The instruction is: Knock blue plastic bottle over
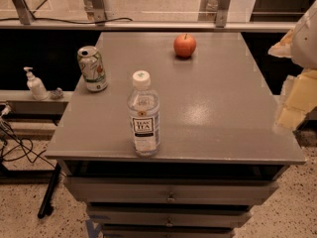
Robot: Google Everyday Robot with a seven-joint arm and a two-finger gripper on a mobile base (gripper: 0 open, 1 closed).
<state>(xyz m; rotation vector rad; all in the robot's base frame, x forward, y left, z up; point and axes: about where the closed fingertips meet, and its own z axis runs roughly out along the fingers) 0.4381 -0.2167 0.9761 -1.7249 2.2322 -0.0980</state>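
The blue plastic bottle [143, 115] stands upright near the front edge of the grey table top [223, 113], left of centre. It is clear and faintly bluish, with a white cap and a white-and-dark label. My gripper [293, 103] shows as a blurred pale yellow and white shape at the right edge of the view. It hangs over the table's right rim, well apart from the bottle and to its right.
A green-and-white drink can [92, 68] stands at the table's left edge. A red apple [184, 45] sits at the back. A white pump bottle [35, 85] stands on a low ledge to the left. Drawers [171, 198] are below the top, and cables [15, 148] lie on the floor at left.
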